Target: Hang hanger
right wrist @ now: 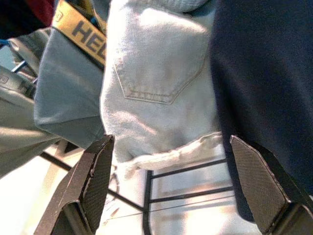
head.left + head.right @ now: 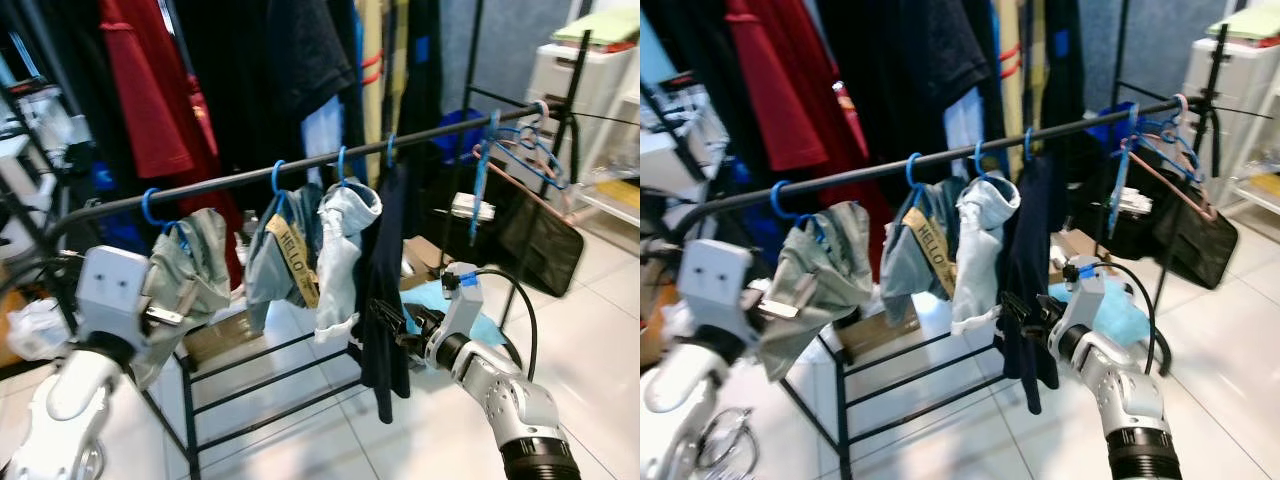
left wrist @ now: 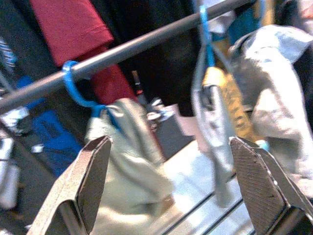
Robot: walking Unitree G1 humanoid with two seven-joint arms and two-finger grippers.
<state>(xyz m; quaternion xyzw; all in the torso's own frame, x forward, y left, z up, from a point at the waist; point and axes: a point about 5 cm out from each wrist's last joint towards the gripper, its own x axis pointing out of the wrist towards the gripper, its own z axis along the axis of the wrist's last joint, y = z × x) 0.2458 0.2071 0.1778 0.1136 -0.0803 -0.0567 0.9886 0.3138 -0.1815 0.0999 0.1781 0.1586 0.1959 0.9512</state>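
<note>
Left gripper (image 3: 168,188) fingers spread wide, gripping nothing | blue hanger (image 3: 78,90) hooked on rail (image 3: 142,44), above and just beyond left fingertip (image 3: 95,161), grey-green garment (image 3: 129,166) hanging between fingers | right gripper (image 1: 168,188) also wide, pale denim (image 1: 156,83) ahead between fingers, dark garment (image 1: 264,73) beside it.
</note>
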